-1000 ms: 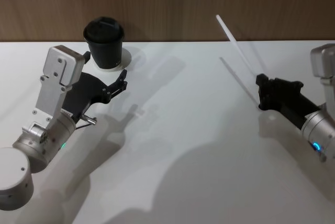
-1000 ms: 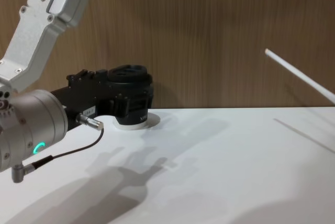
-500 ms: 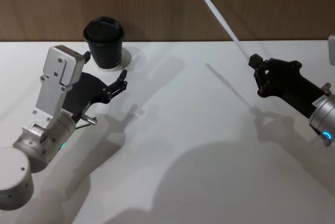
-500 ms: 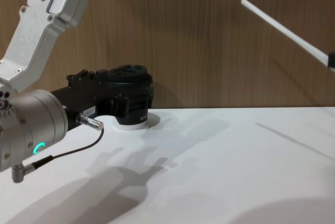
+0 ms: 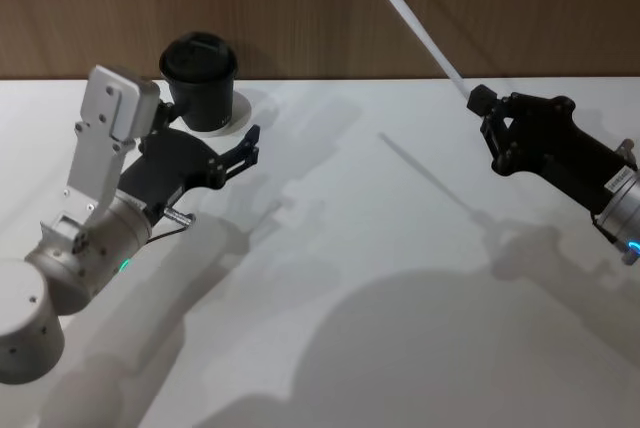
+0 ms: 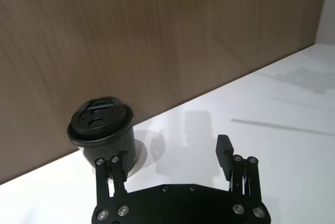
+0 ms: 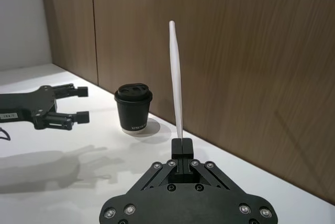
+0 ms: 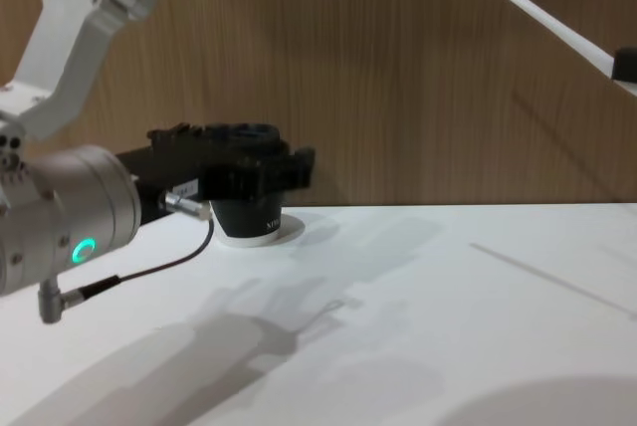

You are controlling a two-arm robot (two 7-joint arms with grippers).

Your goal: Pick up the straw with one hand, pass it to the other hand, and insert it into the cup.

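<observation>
Right black two-finger gripper [image 5: 480, 106] clamped on the lower end of the thin white straw [image 5: 408, 18], held mid-air, tilted up toward the wood wall [image 5: 520, 8]. Left black gripper [image 5: 246, 148] spread wide, empty, just beside the small black lidded paper cup [image 5: 200, 83], back left of the white table [image 5: 360, 278].

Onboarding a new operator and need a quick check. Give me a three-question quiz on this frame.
1. Which holds the white straw? A. left gripper B. right gripper C. neither
2. True or false: the left gripper is shut on the black lidded cup.
3. Fill in: the cup's domed lid is ___ (on/off).
Key: 1 B. 2 false, it is open. 3 on.
</observation>
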